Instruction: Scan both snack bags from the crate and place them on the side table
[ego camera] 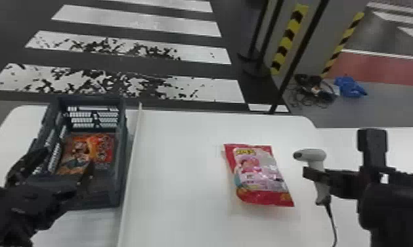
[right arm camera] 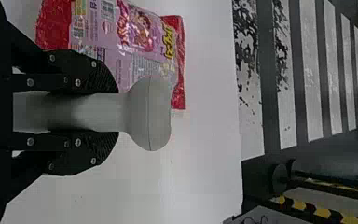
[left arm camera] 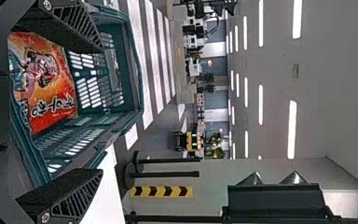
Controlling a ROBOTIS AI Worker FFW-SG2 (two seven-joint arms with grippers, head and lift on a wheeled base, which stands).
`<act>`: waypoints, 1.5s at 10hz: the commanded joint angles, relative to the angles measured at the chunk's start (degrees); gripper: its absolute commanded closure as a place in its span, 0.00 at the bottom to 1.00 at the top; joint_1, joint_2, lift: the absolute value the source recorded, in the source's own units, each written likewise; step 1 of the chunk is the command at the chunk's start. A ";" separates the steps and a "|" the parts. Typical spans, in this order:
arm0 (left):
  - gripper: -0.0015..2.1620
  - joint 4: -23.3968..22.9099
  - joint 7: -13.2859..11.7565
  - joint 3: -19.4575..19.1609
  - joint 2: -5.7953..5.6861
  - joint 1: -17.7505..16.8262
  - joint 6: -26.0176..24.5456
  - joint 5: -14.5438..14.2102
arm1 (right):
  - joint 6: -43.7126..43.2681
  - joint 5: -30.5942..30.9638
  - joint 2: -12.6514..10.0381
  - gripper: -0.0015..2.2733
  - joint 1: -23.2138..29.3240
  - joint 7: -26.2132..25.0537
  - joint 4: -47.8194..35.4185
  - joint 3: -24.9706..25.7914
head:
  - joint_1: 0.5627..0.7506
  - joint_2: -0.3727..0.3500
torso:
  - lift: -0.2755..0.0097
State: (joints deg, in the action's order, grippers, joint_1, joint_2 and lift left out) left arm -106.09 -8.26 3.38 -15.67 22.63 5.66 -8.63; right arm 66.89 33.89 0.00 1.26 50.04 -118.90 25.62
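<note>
Judging by what lies out, the task seems partly done: the pink bag (ego camera: 259, 174) is beside the right gripper (right arm camera: 116, 112), which grasps the scanner (ego camera: 315, 154); its scan I cannot confirm. The orange bag (ego camera: 100, 146), inside the crate (ego camera: 123, 144) near the open, empty left gripper (ego camera: 68, 157), needs lifting, scanning and placing.

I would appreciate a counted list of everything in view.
Open plastic crate: one, dark blue-green, left
Glossy snack bag: one, orange, in crate
Glossy snack bag: one, pink-red, right of crate
Smooth tabletops: count unclear, white, beneath crate and bags
Pistol-shaped scanner: one, pale grey, dark-cabled, right of bags
Painted floor stripes: several, white, beyond tabletops
Hazard tape strips: two, yellow-black, on pillar
Crumpled bundle: one, blue, by pillar
Left gripper: one, black, at crate
Right gripper: one, black, closed on scanner
</note>
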 commanded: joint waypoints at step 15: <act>0.04 1.59 0.00 0.31 -0.77 -0.66 -0.35 0.02 | -22.98 -2.86 -0.05 0.94 -7.50 -3.73 27.76 20.34 | 0.70 0.03 | 0.62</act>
State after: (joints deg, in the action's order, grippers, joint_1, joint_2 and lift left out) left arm -104.50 -8.24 3.67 -16.40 22.03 5.31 -8.63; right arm 43.93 31.13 0.00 -6.10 46.30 -91.75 45.97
